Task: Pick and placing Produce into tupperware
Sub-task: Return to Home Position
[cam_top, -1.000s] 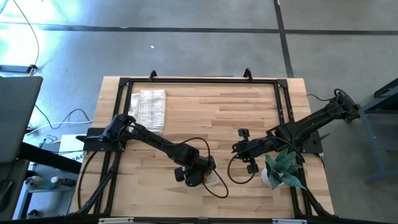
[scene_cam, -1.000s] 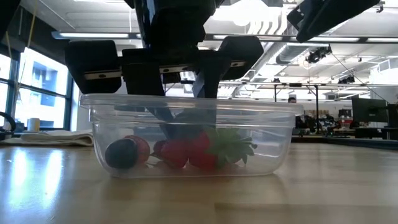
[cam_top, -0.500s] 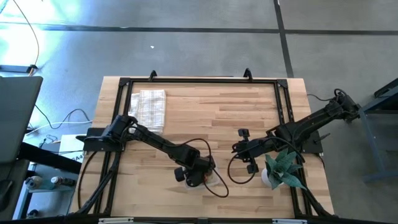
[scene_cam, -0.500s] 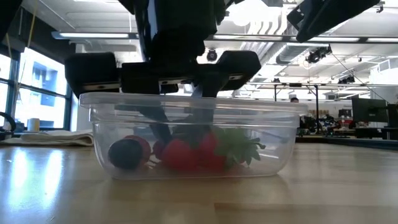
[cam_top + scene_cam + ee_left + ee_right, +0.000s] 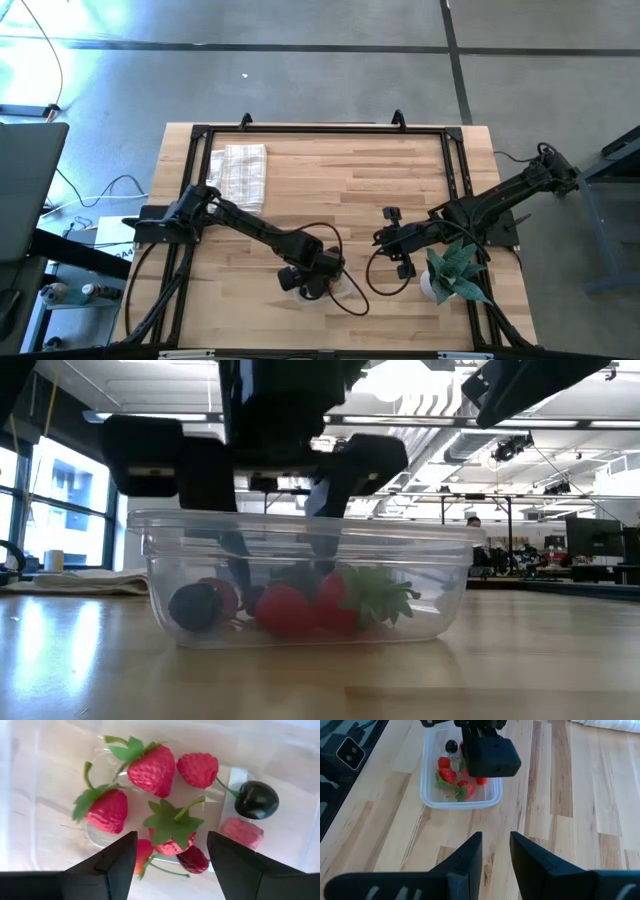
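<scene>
The clear tupperware (image 5: 440, 590) stands near the table's front edge, mostly hidden under my left gripper (image 5: 312, 285) in the high view. Inside lies the produce: strawberries with green tops (image 5: 150, 770) (image 5: 107, 810), a raspberry (image 5: 197, 769), a dark cherry (image 5: 256, 799) and more red pieces. My left gripper (image 5: 171, 840) points down into the container, open. Its fingers stand on either side of one strawberry (image 5: 172, 832) that rests on the bottom. My right gripper (image 5: 496, 840) hangs above the table to the right (image 5: 388, 240), open by a narrow gap, holding nothing.
A white checked cloth (image 5: 240, 175) lies at the far left of the table. A teal spiky potted plant (image 5: 455, 270) stands at the right, close beside my right arm. A black frame (image 5: 320, 130) runs round the table. A cable loops over the wood between the two grippers.
My left gripper's fingers have spread wider inside the tupperware, and the hand has tipped a little while staying over the same spot. The strawberries under it have shifted slightly on the container's bottom.
</scene>
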Robot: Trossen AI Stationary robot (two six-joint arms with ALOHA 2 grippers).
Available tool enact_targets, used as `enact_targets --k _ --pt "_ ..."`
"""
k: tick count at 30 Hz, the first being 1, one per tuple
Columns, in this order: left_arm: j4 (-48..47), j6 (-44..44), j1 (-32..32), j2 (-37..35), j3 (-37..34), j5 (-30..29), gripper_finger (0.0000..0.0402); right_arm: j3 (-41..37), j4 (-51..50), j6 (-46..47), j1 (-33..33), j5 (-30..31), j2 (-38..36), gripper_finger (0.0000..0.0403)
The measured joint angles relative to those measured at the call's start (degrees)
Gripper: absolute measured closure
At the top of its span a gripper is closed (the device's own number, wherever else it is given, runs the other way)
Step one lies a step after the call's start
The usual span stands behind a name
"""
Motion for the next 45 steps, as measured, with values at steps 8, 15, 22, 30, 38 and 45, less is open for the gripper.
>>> enact_targets --k 8,15,22,30,38,45 --pt "-8.15 -0.04 -0.02 0.0 8.43 0.07 0.0167 0.0 -0.02 0.02 0.0 0.02 0.0 0.0313" --pt "-22.77 -2.38 -0.02 0.0 17.44 0.24 0.0167 0.0 -0.02 0.01 0.0 0.01 0.0 0.0313" --pt "-36.63 -8.69 0.0 0.0 18.59 0.24 0.0167 0.0 0.0 0.02 0.0 0.02 0.0 0.0313" --pt "-38.3 -12.78 0.0 -0.89 18.58 1.3 0.0171 0.0 -0.02 0.01 0.0 0.0 -0.01 0.0313" --pt "-40.36 -13.25 0.36 -8.14 18.52 -0.38 0.0213 0.02 0.01 0.0 0.0 0.0 -0.02 0.0313" --pt "-38.48 -10.54 3.0 -16.07 18.54 -4.11 0.0237 0.02 -0.02 0.02 0.0 0.0 -0.02 0.0313"
